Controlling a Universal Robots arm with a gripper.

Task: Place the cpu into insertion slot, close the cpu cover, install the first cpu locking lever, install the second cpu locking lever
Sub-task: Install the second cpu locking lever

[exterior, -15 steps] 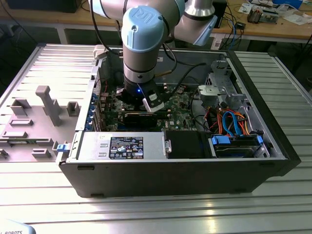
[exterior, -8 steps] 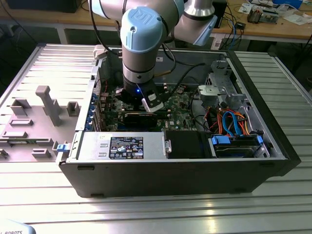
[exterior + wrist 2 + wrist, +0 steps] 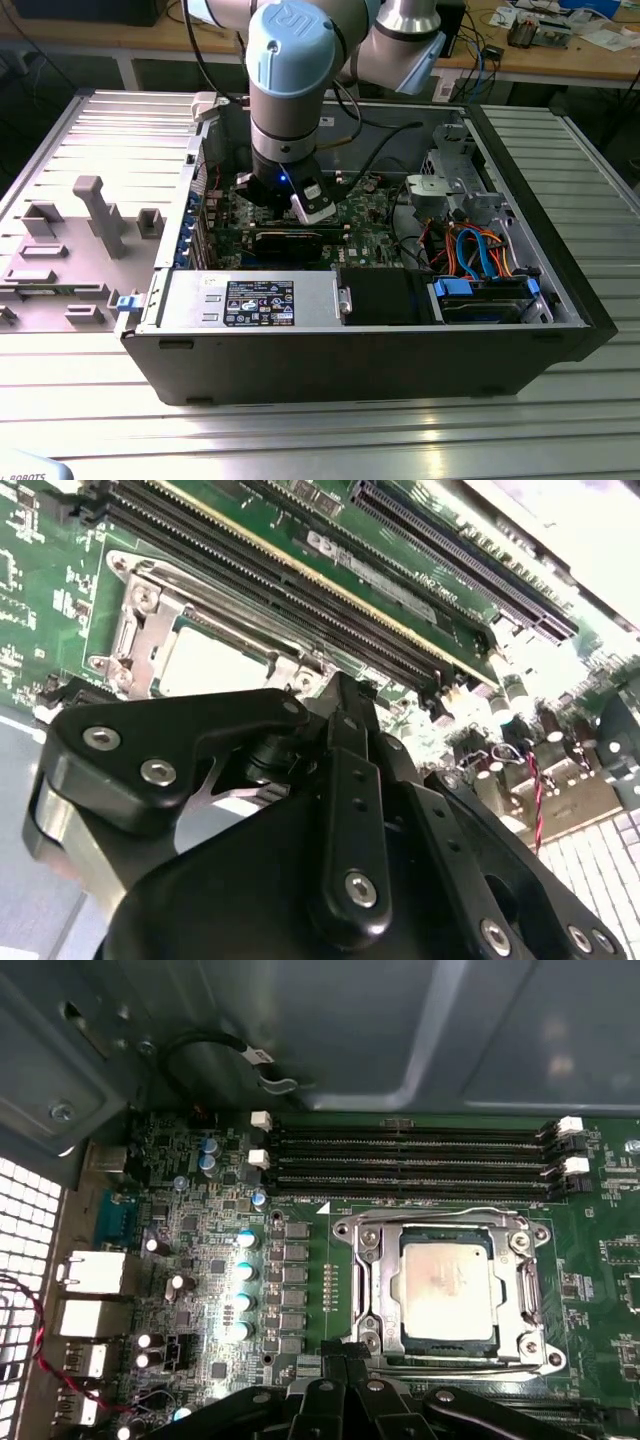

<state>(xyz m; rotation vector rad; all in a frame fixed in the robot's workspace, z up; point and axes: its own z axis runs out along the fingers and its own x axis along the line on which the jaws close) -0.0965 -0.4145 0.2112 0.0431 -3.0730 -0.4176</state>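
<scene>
Silver-grey cpu [image 3: 447, 1286] sits in slot [image 3: 392, 1285] on green board [image 3: 300, 1280], framed by metal cover [image 3: 525, 1290] lying flat, wire levers along its edges. Gripper [image 3: 345, 1368] hovers just beside socket edge, fingers [image 3: 345, 730] pressed together, holding nothing. Exterior view: arm [image 3: 290, 90] reaches down into open case [image 3: 560, 260].
</scene>
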